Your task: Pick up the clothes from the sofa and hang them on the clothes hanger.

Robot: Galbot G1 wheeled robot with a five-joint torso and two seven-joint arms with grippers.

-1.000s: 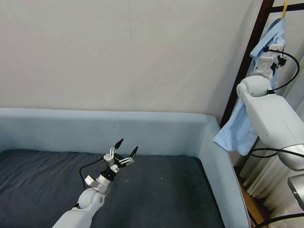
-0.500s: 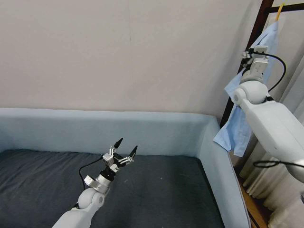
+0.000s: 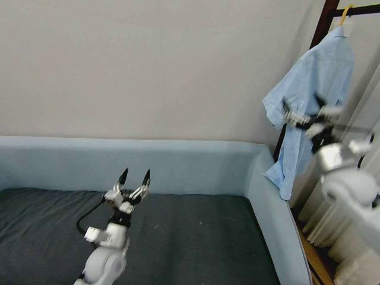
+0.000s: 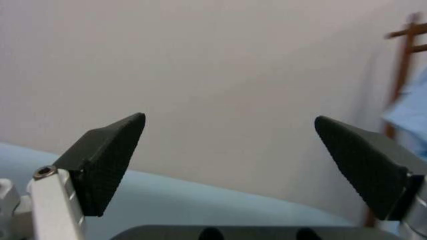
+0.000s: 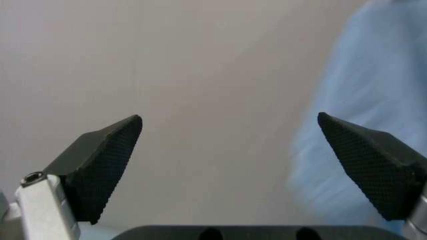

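Light blue button-up shirt (image 3: pixel 314 77) is off the sofa. It hangs on a yellow hanger (image 3: pixel 343 12) from the dark wooden rack (image 3: pixel 325 19), at 2 o'clock in head view. Its lower hem drapes beside the sofa's end arm.

Right pincer (image 3: pixel 307 117) is at 2 o'clock, raised in front of the shirt's mid section. It's motion-blurred there, so I can't tell whether it touches the fabric. The right wrist view shows the right pincer (image 5: pixel 230 150) spread wide with nothing between the black textured fingertips (image 5: pixel 107 160). There's plain beige wall in the gap, and blue shirt cloth (image 5: pixel 377 95) lies beyond one tip.

Left pincer (image 3: pixel 136 175) is at 7 o'clock, pointing up, above the dark grey seat cushion (image 3: pixel 196 237) of the pale blue sofa (image 3: pixel 178 163) and not touching it. The left wrist view shows that pincer (image 4: pixel 230 150) spread too and holding nothing. The same view shows the sofa's back edge low behind the tips, with the rack (image 4: pixel 403 55) and a strip of the shirt (image 4: pixel 410 112) far off beyond one tip.
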